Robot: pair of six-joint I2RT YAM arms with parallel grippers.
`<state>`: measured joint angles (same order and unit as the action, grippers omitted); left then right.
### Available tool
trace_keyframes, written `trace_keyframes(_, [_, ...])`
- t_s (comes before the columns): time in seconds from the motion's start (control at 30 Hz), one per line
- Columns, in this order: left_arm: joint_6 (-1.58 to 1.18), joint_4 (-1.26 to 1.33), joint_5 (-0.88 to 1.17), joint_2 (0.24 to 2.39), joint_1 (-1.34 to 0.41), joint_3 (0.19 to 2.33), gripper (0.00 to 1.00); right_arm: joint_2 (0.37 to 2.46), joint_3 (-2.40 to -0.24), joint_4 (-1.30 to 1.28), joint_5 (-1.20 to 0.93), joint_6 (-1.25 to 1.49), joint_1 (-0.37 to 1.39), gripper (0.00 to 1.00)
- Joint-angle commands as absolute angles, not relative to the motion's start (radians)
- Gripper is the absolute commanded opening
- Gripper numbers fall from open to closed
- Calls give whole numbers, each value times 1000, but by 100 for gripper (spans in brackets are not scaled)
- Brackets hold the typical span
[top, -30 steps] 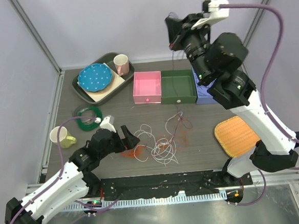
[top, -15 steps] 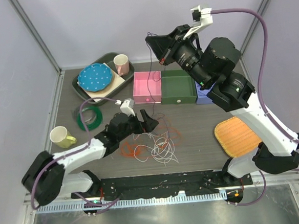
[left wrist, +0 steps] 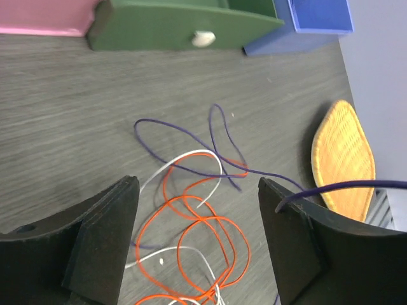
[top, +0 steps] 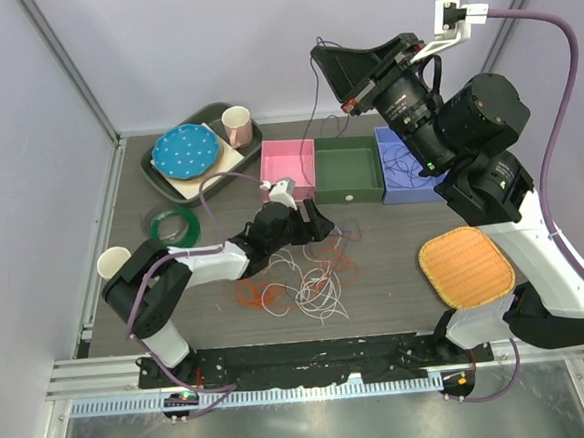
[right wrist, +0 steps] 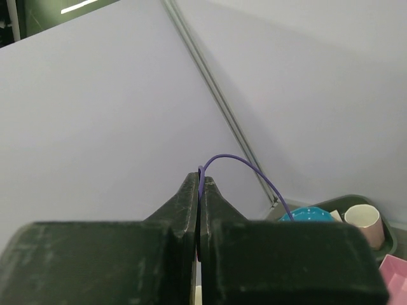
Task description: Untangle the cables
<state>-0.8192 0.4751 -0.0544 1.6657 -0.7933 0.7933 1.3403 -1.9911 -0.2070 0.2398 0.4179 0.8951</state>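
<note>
The cables (top: 301, 278) lie tangled mid-table: red-orange (left wrist: 213, 238), white (left wrist: 191, 157) and dark purple (left wrist: 181, 135) loops. My left gripper (top: 322, 223) hovers low over the pile's far side, open, with the red-orange loops on the table between its fingers (left wrist: 197, 185); it holds nothing. A purple strand crosses its right finger (left wrist: 299, 248). My right gripper (top: 321, 57) is raised high, shut on a purple cable (right wrist: 249, 165) that hangs down toward the pile. A green coil (top: 172, 224) lies apart at the left.
Pink (top: 287, 171), green (top: 347, 170) and blue (top: 409, 168) boxes stand behind the pile; dark wire lies in the blue one. A wicker mat (top: 464, 265) is at the right. At the back left, a tray (top: 199, 150) carries a blue plate and cup. A yellow mug (top: 113, 262) stands left.
My left arm has reached from the pile's left side to its far side, jaws narrowing slightly. The right gripper swung left, then back right, still pinching the purple cable.
</note>
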Motion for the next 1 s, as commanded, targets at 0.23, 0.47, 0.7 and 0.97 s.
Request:
trace_keyframes(0.23, [-736, 506, 21, 1741, -838, 851, 51, 1309, -2003, -117, 379, 342, 897, 1])
trace_keyframes(0.47, [-733, 437, 58, 1760, -847, 827, 48, 1341, -2006, -46, 607, 97, 897, 1])
trace_keyframes(0.7, [-796, 420, 69, 1622, -857, 634, 60, 1434, -1957, 292, 925, -338, 896, 1])
trace_keyframes(0.97, [-833, 317, 58, 1422, -871, 482, 68, 1557, -1997, 425, 991, -532, 749, 1])
